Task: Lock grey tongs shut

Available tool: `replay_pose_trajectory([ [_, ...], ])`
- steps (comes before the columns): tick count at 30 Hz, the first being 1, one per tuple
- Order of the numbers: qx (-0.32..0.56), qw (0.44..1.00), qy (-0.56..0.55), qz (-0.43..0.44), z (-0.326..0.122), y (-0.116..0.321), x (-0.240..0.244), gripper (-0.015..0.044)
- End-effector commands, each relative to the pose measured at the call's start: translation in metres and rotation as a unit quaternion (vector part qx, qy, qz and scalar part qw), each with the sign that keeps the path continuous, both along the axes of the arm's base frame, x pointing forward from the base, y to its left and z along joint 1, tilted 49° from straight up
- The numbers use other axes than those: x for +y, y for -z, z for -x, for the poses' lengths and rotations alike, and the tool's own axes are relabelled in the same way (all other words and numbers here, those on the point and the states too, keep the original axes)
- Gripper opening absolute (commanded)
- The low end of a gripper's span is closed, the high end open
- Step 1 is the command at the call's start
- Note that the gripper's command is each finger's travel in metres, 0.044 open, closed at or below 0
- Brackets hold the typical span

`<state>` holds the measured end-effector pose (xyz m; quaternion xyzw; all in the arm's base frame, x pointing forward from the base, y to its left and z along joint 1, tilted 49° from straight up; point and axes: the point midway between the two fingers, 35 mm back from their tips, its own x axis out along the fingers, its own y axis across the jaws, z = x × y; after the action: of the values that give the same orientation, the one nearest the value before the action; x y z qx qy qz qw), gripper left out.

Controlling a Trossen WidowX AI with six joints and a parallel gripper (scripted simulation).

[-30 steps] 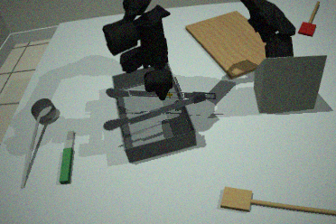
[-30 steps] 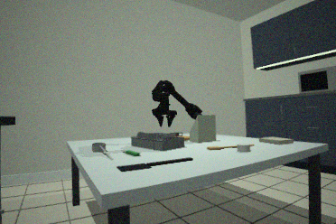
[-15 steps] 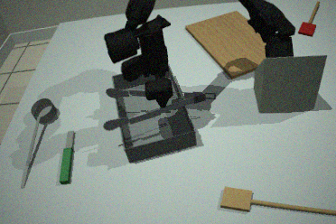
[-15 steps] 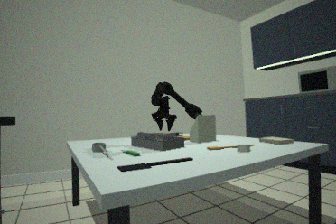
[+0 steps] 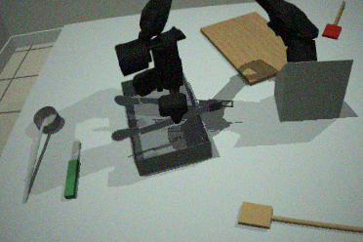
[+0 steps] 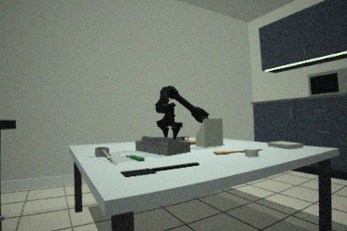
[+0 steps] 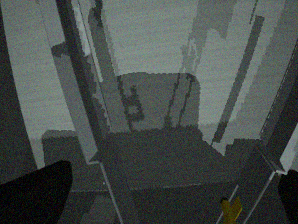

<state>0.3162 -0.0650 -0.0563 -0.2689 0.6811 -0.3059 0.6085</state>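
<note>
The grey tongs lie open across the dark grey roasting tin. Their hinge end sticks out past the tin's right side in the top view, and their tips rest over its left side. A small yellow part shows near the hinge end. My gripper is open and empty. It points down low over the tin, with both tong arms between its spread fingers in the wrist view. The wooden board lies behind, with nothing on it. Exact finger height is unclear.
A grey block stands right of the tin. A round-headed ladle and a green-handled tool lie left. A wooden spatula lies in front, a red-headed one at the far right. A black knife shows in the exterior view.
</note>
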Motion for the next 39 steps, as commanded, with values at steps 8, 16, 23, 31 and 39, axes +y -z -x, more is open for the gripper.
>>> replay_pose_trajectory([
  [8, 0.003, 1.0, -0.001, 0.003, 0.004, 0.011, -0.015, 0.044],
  [16, 0.004, 1.0, 0.0, 0.004, 0.007, 0.019, -0.025, 0.044],
  [23, 0.004, 1.0, 0.0, 0.006, 0.01, 0.026, -0.033, 0.044],
  [31, 0.001, 1.0, 0.001, 0.004, 0.009, 0.026, -0.032, 0.0348],
  [39, 0.001, 1.0, 0.001, 0.004, 0.009, 0.026, -0.032, 0.0295],
])
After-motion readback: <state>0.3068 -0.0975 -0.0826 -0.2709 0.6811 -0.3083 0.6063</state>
